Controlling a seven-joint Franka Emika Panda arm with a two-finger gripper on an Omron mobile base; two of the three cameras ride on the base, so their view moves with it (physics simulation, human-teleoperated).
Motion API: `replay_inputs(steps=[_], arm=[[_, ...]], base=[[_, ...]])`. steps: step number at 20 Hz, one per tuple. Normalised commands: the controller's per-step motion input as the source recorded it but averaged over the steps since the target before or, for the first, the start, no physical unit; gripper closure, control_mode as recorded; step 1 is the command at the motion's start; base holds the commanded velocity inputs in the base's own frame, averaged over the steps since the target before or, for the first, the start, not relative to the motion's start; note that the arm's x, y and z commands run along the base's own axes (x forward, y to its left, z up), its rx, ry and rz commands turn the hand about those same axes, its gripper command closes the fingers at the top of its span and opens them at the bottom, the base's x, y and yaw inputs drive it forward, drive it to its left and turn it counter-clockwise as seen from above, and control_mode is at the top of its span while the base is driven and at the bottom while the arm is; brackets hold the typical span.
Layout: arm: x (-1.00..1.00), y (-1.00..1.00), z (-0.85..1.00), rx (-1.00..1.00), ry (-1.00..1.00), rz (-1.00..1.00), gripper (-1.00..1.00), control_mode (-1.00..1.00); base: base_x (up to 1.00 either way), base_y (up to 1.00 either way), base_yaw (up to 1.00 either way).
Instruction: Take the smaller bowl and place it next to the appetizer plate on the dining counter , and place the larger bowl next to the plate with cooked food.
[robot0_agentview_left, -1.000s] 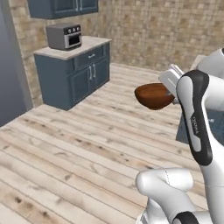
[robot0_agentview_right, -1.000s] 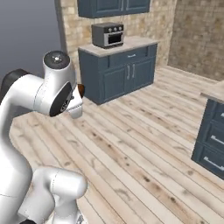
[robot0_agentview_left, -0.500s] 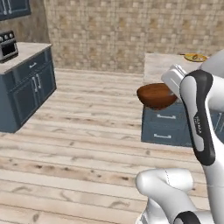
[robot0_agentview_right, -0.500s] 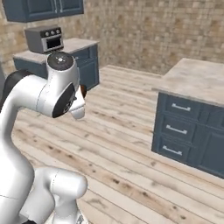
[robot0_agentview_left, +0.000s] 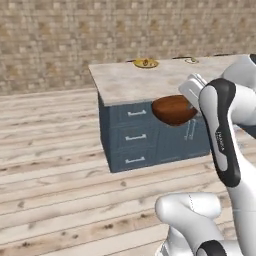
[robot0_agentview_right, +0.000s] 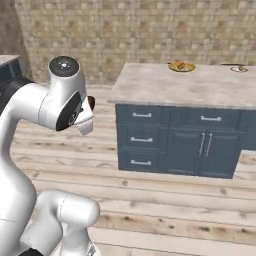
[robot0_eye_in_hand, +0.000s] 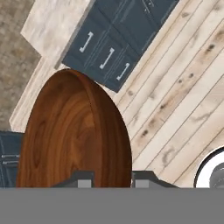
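The gripper (robot0_eye_in_hand: 112, 178) has its jaws clamped across the rim of the smaller bowl (robot0_agentview_left: 173, 110), carried in the air in front of the dining counter (robot0_agentview_left: 150, 82). Glossy, rigid and probably light, that bowl looks slippery, so a pinch on the rim wall seems the sensible hold. It's empty inside. Far back on the counter sit the plate with cooked food (robot0_agentview_right: 181, 66) and the appetizer plate (robot0_agentview_right: 238, 68), each with food on it.

I saw a tan stone-tiled wall (robot0_agentview_left: 60, 40) rising behind a pale plank floor (robot0_agentview_left: 55, 200) with dark knots
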Motion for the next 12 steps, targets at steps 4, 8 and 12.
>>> replay_inputs(steps=[4,8,12], arm=[[0.00,0.00,0.00,0.00,0.00,0.00,1.00,1.00],[0.00,0.00,0.00,0.00,0.00,0.00,1.00,1.00],[0.00,0.00,0.00,0.00,0.00,0.00,1.00,1.00]], base=[[0.00,0.16,-1.00],[0.01,0.33,-0.84],[-0.22,0.94,-0.60]])
